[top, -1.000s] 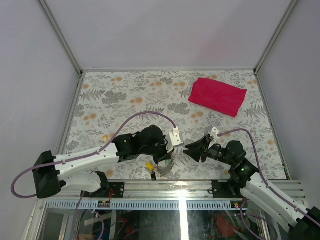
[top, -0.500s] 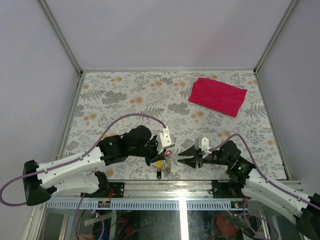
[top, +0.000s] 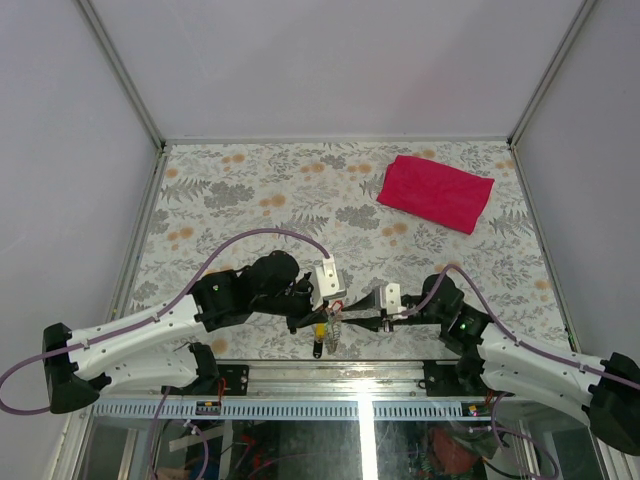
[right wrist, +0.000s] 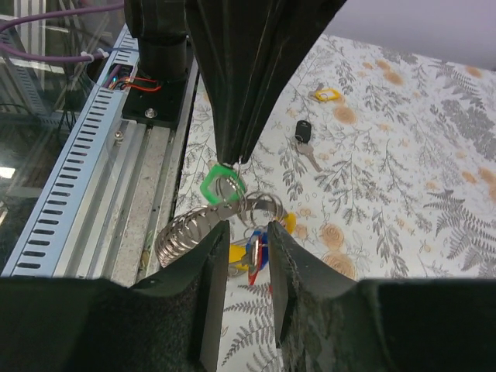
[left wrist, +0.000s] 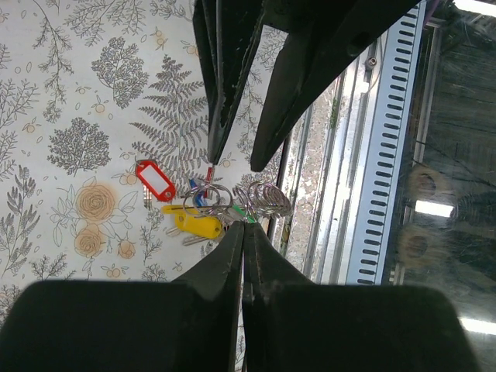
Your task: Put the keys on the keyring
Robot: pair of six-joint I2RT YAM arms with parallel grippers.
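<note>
the left tool (right wrist: 229,159) comes down from the top of the right wrist view with its jaws pressed together, its tips pinching the upper edge of the green tag (right wrist: 219,184). the keyring (right wrist: 262,208) seems to hang just below that tag, mid-frame. its silvery loops are bunched with a yellow tag (left wrist: 200,226), and its coiled strand (right wrist: 180,234) trails to the lower left, towards the metal rail (right wrist: 93,163) at the counter's (right wrist: 403,163) edge.

the right tool (right wrist: 246,229) rises from the bottom edge with its jaws parted by a narrow gap, one finger on each side of the bundle's lower end. i cannot tell whether either finger touches it. so the ring lies straight ahead of the right tool, the only free one, and i'd say the coming move turns on lining that gap up with a loop.

in the overhead view the tools meet tip to tip low in the centre, along a left-to-right line, and the bundle's long axis runs up-and-down across it.

the red-tagged key (left wrist: 155,180) hangs at the left edge of the bundle in the left wrist view. the black key (right wrist: 302,133) lies apart, upper right of centre, blade pointing down-right.
</note>
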